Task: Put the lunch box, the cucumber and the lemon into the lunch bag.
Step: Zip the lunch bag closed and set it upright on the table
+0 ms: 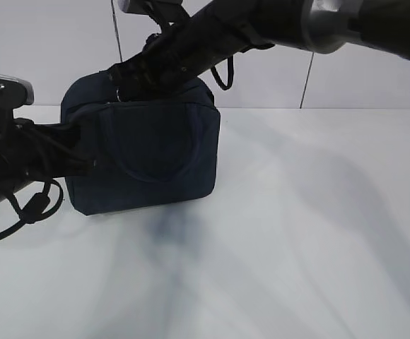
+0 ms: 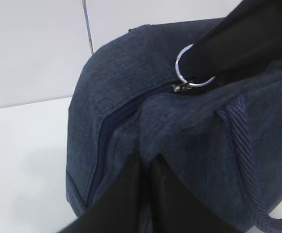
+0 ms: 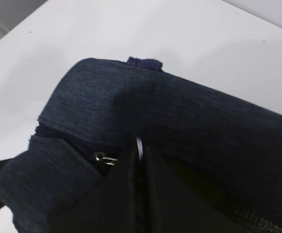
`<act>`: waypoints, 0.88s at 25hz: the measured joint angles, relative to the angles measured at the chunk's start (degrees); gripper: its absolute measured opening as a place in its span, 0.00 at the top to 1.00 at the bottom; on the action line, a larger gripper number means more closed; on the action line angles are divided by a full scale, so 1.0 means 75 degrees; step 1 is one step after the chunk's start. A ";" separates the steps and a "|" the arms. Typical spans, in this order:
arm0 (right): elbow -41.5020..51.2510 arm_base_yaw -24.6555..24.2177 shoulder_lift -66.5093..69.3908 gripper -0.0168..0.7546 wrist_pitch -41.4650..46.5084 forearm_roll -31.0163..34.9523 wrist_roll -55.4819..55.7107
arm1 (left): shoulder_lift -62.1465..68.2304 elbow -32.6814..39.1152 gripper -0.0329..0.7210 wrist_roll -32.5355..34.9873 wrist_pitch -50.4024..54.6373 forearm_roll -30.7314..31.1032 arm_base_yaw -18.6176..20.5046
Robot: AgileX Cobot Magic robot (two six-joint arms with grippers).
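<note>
Your right gripper [image 3: 140, 160] is on top of the bag [image 1: 148, 152], and its two dark fingers look pressed together on the silver ring [image 2: 193, 68] of the zip pull. Your left gripper [image 2: 145, 194] is at the bag's side, low down from the ring. Its fingers are almost touching and seem to pinch a fold of the blue cloth, so it looks like it holds the bag steady.

The bag stands up on the white table [image 1: 311, 233], with a loop handle [image 1: 152, 166] hanging on the side that faces the outside camera. You can see the zip line [image 2: 113, 127] running down from the ring along the bag's edge. How much of it is shut or open is hard to tell.

No lunch box, cucumber or lemon shows anywhere near the bag.

My guess is you are at the zip step. Next, pull the ring slowly along the zip line while the left gripper holds the cloth. Pull too hard and the bag may tip over.
</note>
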 joint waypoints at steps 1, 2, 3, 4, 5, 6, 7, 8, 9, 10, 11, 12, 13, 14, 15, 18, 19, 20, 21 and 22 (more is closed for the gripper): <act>0.0000 -0.0017 -0.0019 0.95 0.0037 -0.0112 0.0111 | 0.0000 0.0000 0.95 0.0000 0.0000 0.0000 0.0000; 0.0000 -0.0035 -0.0037 0.95 0.0080 -0.0229 0.0184 | 0.0000 0.0000 0.95 0.0000 0.0000 0.0000 0.0000; 0.0000 -0.0047 -0.0052 0.95 0.0095 -0.0321 0.0250 | 0.0000 0.0000 0.95 0.0000 0.0000 0.0000 0.0000; 0.0000 -0.0065 -0.0052 0.95 0.0113 -0.0412 0.0281 | 0.0000 0.0000 0.95 0.0000 0.0000 0.0000 0.0000; 0.0000 -0.0070 -0.0066 0.95 0.0128 -0.0468 0.0299 | 0.0000 0.0000 0.95 0.0000 0.0000 0.0000 0.0000; 0.0000 -0.0085 -0.0066 0.95 0.0144 -0.0514 0.0313 | 0.0000 0.0000 0.95 0.0000 0.0000 0.0000 0.0000; 0.0000 -0.0105 -0.0081 0.95 0.0144 -0.0534 0.0313 | 0.0000 0.0000 0.95 0.0000 0.0000 0.0000 0.0000; 0.0000 -0.0109 -0.0110 0.95 0.0162 -0.0636 0.0329 | 0.0000 0.0000 0.95 0.0000 0.0000 0.0000 0.0000; 0.0000 -0.0122 -0.0142 0.95 0.0162 -0.0740 0.0374 | 0.0000 0.0000 0.95 0.0000 0.0000 0.0000 0.0000; 0.0000 -0.0128 -0.0158 0.95 0.0194 -0.0882 0.0469 | 0.0000 0.0000 0.95 0.0000 0.0000 0.0000 0.0000; 0.0000 -0.0140 -0.0176 0.95 0.0207 -0.1029 0.0563 | 0.0000 0.0000 0.95 0.0000 0.0000 0.0000 0.0000; 0.0000 -0.0140 -0.0192 0.95 0.0243 -0.1161 0.0654 | 0.0000 0.0000 0.95 0.0000 0.0000 0.0000 0.0000; 0.0000 -0.0140 -0.0221 0.95 0.0283 -0.1281 0.0723 | 0.0000 0.0000 0.95 0.0000 0.0000 0.0000 0.0000; 0.0000 -0.0140 -0.0239 0.95 0.0318 -0.1394 0.0783 | 0.0000 0.0000 0.95 0.0000 0.0000 0.0000 0.0000; 0.0000 -0.0157 -0.0269 0.95 0.0340 -0.1506 0.0817 | 0.0000 0.0000 0.95 0.0000 0.0000 0.0000 0.0000; 0.0000 -0.0301 -0.0283 0.95 0.0470 -0.1648 0.0907 | 0.0000 0.0000 0.95 0.0000 0.0000 0.0000 0.0000; 0.0000 -0.0350 -0.0300 0.95 0.0520 -0.1698 0.0935 | 0.0000 0.0000 0.95 0.0000 0.0000 0.0000 0.0000; 0.0000 -0.0416 -0.0318 0.95 0.0568 -0.1738 0.0951 | 0.0000 0.0000 0.95 0.0000 0.0000 0.0000 0.0000; 0.0000 -0.0482 -0.0350 0.95 0.0653 -0.1774 0.0986 | 0.0000 0.0000 0.95 0.0000 0.0000 0.0000 0.0000; 0.0000 -0.0551 -0.0388 0.95 0.0713 -0.1848 0.1015 | 0.0000 0.0000 0.95 0.0000 0.0000 0.0000 0.0000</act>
